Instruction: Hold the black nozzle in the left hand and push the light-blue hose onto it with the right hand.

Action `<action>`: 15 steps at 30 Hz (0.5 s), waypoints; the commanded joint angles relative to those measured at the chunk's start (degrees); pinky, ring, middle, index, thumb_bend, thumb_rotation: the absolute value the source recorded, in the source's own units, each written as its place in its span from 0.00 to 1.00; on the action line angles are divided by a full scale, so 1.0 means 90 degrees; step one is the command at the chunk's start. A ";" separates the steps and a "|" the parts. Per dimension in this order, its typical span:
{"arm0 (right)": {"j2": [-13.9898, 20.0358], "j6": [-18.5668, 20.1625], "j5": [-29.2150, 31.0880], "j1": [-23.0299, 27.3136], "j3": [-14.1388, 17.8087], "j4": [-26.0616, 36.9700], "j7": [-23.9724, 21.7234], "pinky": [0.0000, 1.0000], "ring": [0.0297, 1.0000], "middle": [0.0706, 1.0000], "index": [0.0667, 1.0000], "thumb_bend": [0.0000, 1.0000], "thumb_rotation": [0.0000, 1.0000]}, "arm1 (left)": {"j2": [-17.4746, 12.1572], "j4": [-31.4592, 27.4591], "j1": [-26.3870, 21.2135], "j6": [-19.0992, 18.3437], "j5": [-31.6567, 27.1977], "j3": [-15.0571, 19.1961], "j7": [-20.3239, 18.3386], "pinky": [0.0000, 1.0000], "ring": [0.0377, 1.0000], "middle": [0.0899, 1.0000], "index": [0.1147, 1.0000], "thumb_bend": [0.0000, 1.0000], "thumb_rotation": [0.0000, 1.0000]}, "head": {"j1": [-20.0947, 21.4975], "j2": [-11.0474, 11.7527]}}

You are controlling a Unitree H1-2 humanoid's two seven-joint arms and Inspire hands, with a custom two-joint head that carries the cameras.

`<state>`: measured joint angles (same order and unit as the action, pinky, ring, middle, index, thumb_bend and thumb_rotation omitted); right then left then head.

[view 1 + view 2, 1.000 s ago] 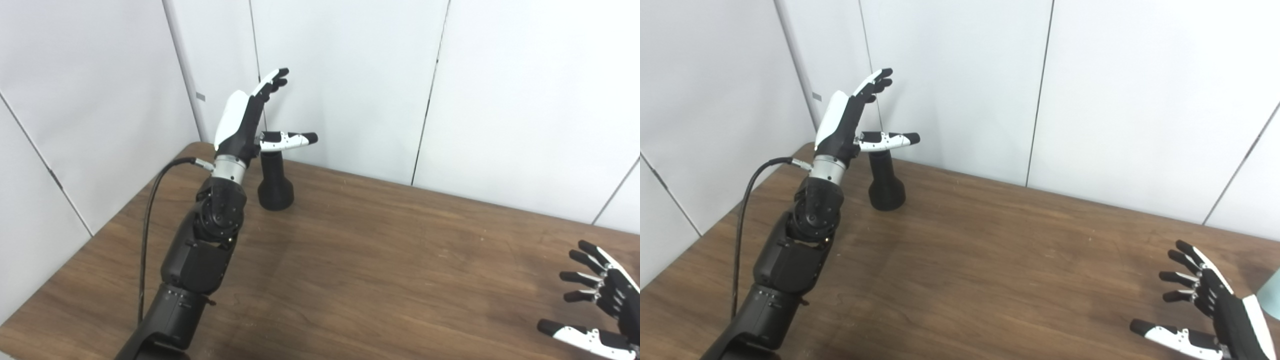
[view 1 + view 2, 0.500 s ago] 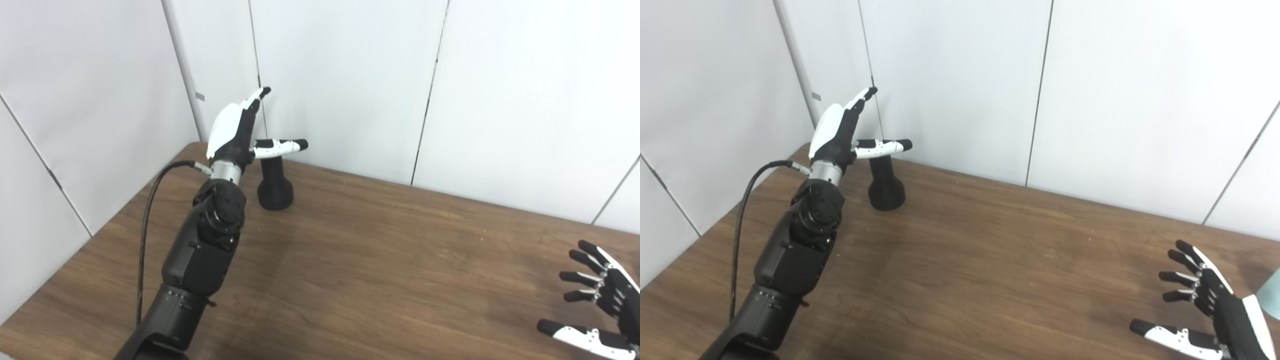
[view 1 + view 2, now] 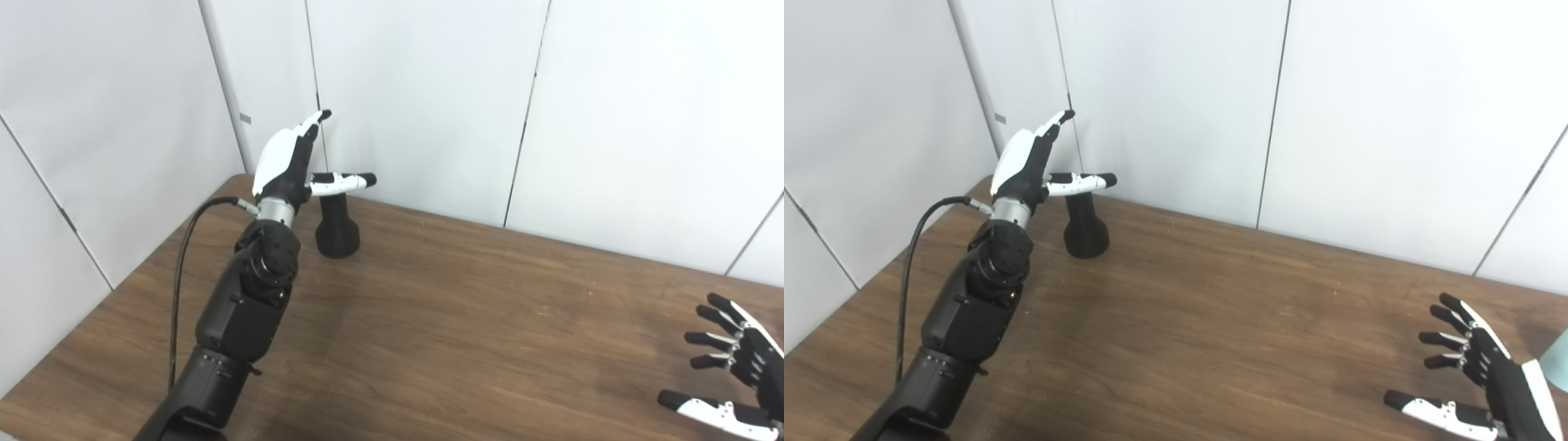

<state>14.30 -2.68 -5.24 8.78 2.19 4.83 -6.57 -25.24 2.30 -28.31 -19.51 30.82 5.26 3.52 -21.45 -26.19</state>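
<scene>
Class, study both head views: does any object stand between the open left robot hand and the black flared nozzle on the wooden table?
Nothing visible does. The left robot hand hangs open beside the upright black flared nozzle, its thumb crossing the nozzle's top in both views. Whether they touch cannot be told. Only bare brown wooden table surrounds the nozzle.

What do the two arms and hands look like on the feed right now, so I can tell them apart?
The left hand has a white back shell, black palm and white fingers tipped black, on a silver wrist ring. Its arm is bulky matte black, with a black cable running to the wrist. The right hand matches: black body, white panels, black fingertips; its arm is out of frame.
</scene>
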 commanded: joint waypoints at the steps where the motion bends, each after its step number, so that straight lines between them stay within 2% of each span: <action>1: 0.0088 -0.0183 0.0066 0.0193 0.0058 0.0157 0.0017 0.57 0.71 0.84 0.88 0.80 0.15 | -0.0191 -0.0056 -0.0218 -0.0014 0.0069 0.0013 0.0097 1.00 1.00 0.95 0.94 1.00 0.38 | -0.0009 -0.0006; 9: 0.0102 -0.0171 0.0075 0.0197 0.0061 0.0171 0.0005 0.57 0.71 0.85 0.88 0.79 0.14 | -0.0189 -0.0126 -0.0094 -0.0462 0.0211 -0.0055 0.0079 1.00 1.00 0.96 0.97 1.00 0.38 | -0.0016 -0.0010; 15: 0.0105 -0.0178 0.0076 0.0196 0.0062 0.0165 0.0004 0.57 0.72 0.85 0.88 0.79 0.14 | -0.0210 -0.0131 -0.0080 -0.0568 0.0203 -0.0092 0.0101 1.00 1.00 0.96 0.97 1.00 0.39 | -0.0016 -0.0010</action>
<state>14.34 -2.65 -5.24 8.80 2.20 4.83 -6.58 -25.34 2.57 -26.84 -24.76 31.60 4.27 3.51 -21.53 -26.28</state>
